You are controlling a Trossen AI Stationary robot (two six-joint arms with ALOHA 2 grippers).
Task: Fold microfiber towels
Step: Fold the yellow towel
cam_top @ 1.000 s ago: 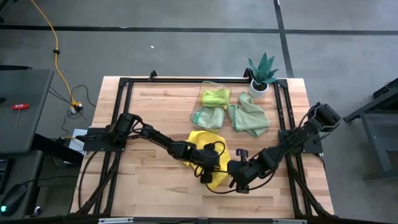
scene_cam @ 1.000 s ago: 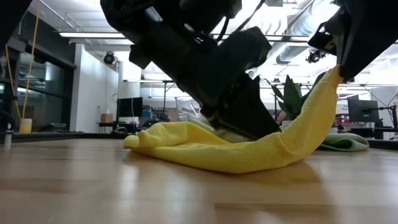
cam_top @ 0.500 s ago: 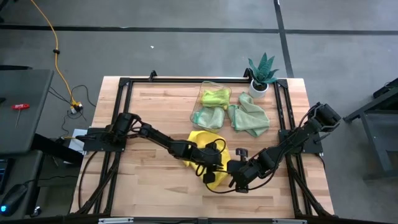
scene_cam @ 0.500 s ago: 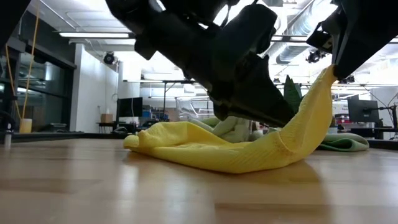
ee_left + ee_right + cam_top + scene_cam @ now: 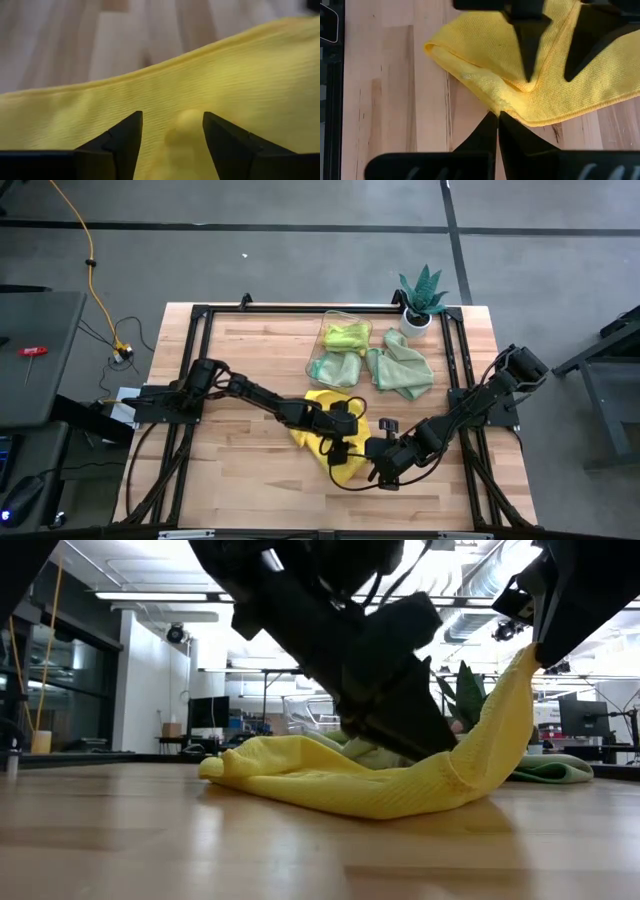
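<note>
Yellow towel (image 5: 330, 442) looks soft, light and limp; corners suit gripping. Right gripper (image 5: 496, 116) pinches one edge aloft; left gripper (image 5: 172, 131) hovers spread over it.

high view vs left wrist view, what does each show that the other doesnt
Only the high view shows the whole table, the clear bin holding green towels, the loose green towel beside it, the potted plant, and the right gripper shut on the yellow towel's corner. Only the left wrist view shows the left gripper open, its fingers apart just above the cloth, around a small raised pucker. Both show the yellow towel and bare wooden tabletop past its edge.
</note>
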